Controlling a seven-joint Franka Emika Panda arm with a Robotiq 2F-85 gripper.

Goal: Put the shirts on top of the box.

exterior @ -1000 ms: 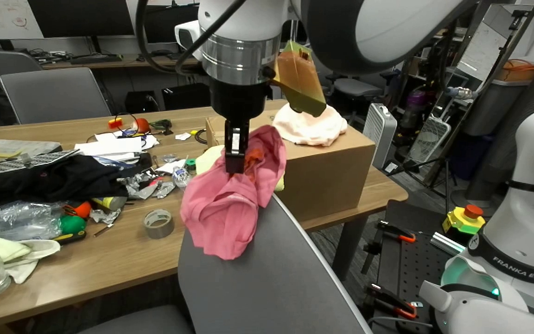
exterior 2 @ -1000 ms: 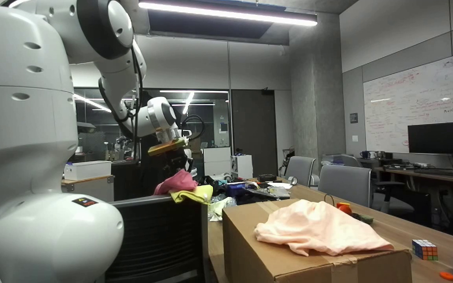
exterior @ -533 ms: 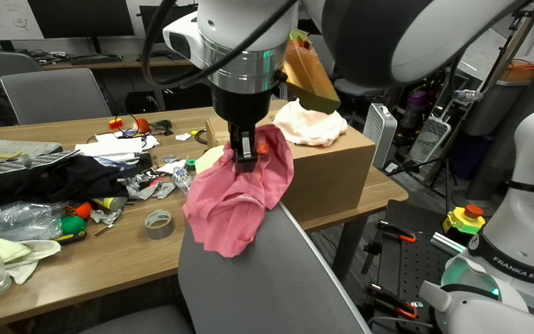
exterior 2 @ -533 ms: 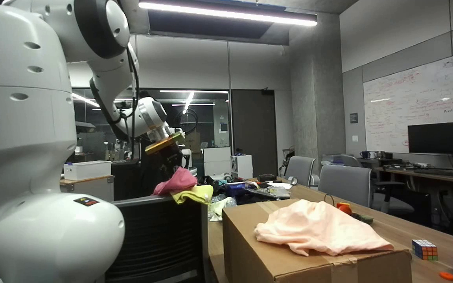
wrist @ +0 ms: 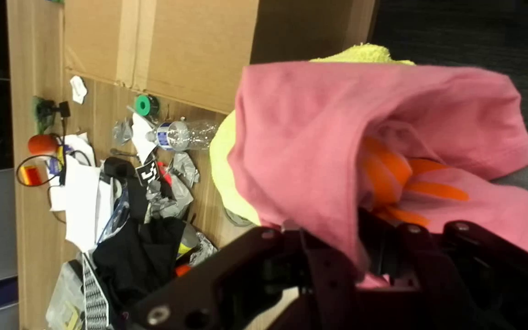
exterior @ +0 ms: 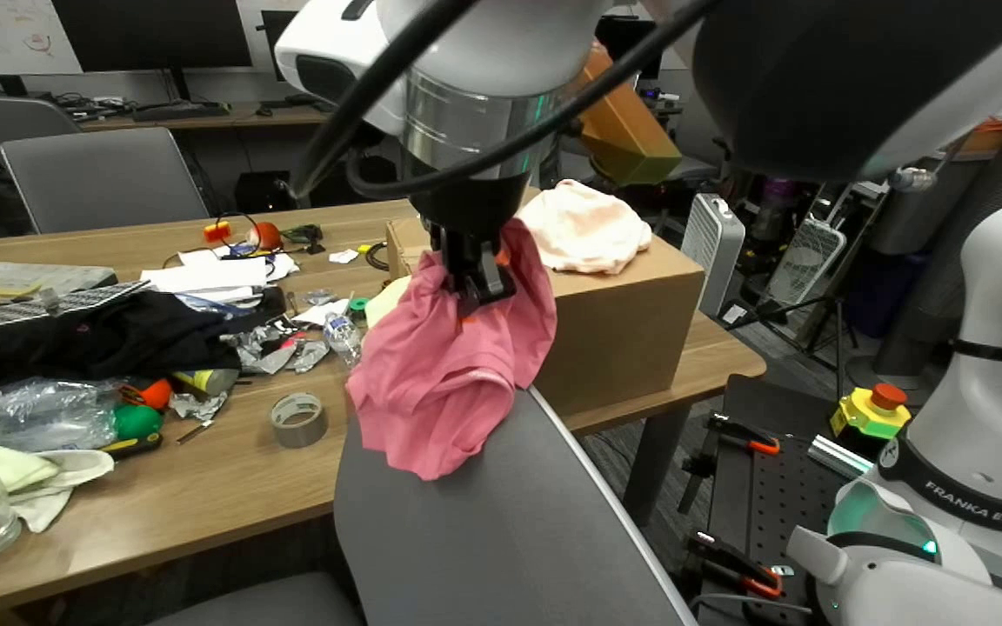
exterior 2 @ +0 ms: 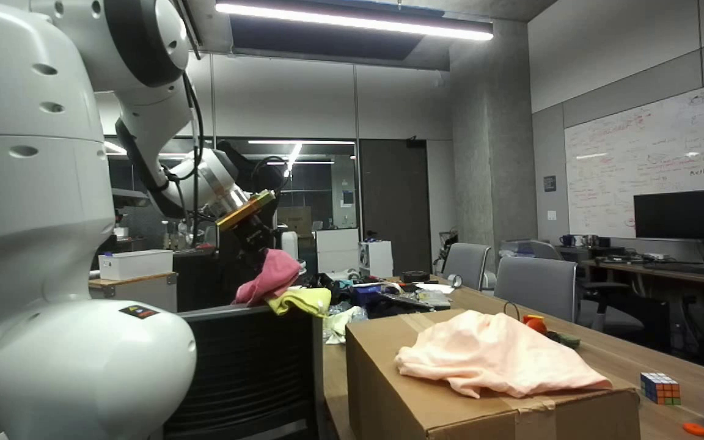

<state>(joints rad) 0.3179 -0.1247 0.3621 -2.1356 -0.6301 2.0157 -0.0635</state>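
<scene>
One up, the peach shirt [exterior 2: 492, 354] lay on the box [exterior: 618, 348]; my fingers [exterior: 491, 280] gripped the pink shirt [exterior: 440, 382] over the chair [exterior: 501, 539]; yellow cloth [exterior 2: 301, 300], I judged, remained!

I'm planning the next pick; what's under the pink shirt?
Edges of a yellow cloth peek past the pink shirt in the wrist view; the grey chair back shows below in an exterior view. Anything else underneath is covered.
</scene>
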